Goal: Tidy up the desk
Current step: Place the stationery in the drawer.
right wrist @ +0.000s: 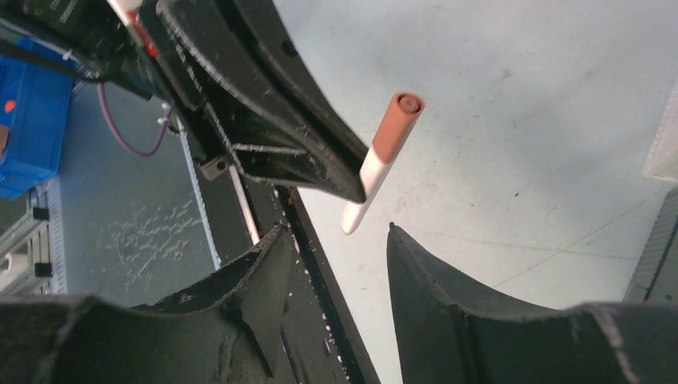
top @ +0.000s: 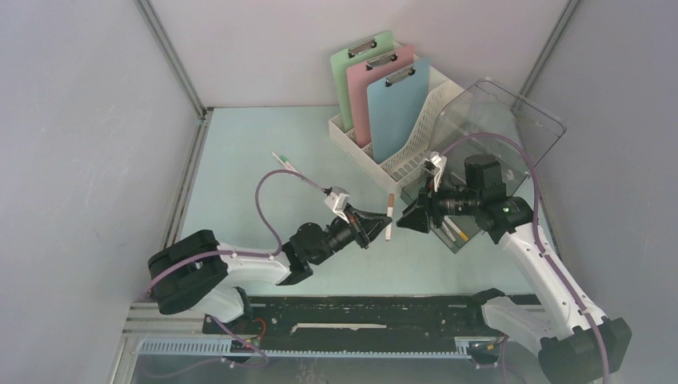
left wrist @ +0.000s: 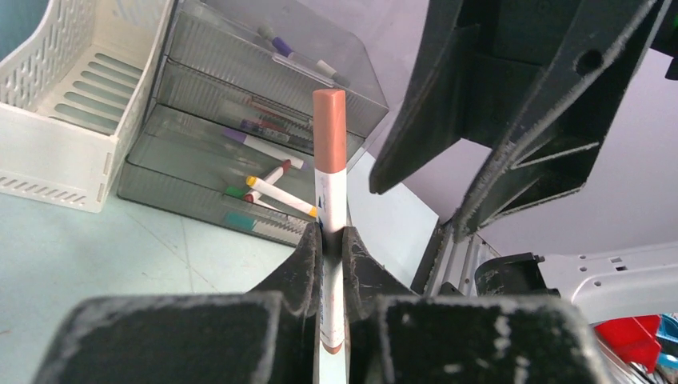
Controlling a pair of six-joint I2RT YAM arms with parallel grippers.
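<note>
The desk is a pale mint-blue tabletop. My left gripper is shut on a white marker with a brown cap and holds it upright above the desk's middle. In the left wrist view the marker stands clamped between the fingertips of the left gripper. My right gripper is open and empty, facing the left gripper from the right, close to the marker. In the right wrist view the marker hangs just beyond the right gripper, apart from it.
A white file rack at the back holds green, pink and blue clipboards. A smoked clear drawer unit with several markers stands to its right. A loose pen lies on the desk further left. Walls enclose three sides.
</note>
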